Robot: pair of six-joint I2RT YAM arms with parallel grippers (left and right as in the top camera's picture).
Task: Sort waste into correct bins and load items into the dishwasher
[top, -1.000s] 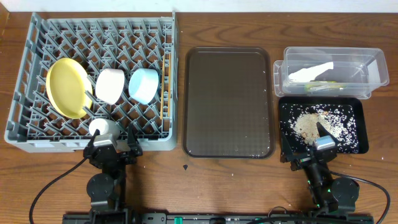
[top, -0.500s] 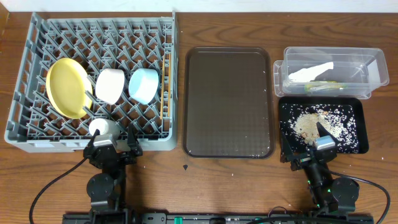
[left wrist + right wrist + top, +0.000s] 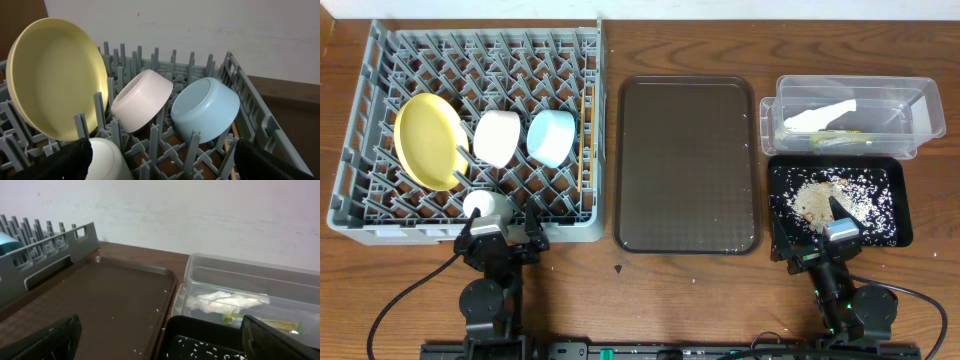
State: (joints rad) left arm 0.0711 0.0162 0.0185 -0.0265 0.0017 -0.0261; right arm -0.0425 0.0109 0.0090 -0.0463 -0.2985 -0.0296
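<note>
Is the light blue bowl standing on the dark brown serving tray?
No: the light blue bowl sits among the pegs of the grey dish rack, and the dark brown serving tray holds no dish.

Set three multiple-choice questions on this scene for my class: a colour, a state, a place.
1. The plate in the dish rack is: A yellow, B red, C black.
2. That plate: A lies flat, B stands on edge, C is broken.
3. The crumpled napkin lies: A on the plate, B in the clear tub, C in the dish rack.
Answers: 1A, its face is pale yellow; 2B, it leans upright in the dish rack; 3B, it lies white on the tub's floor.
</note>
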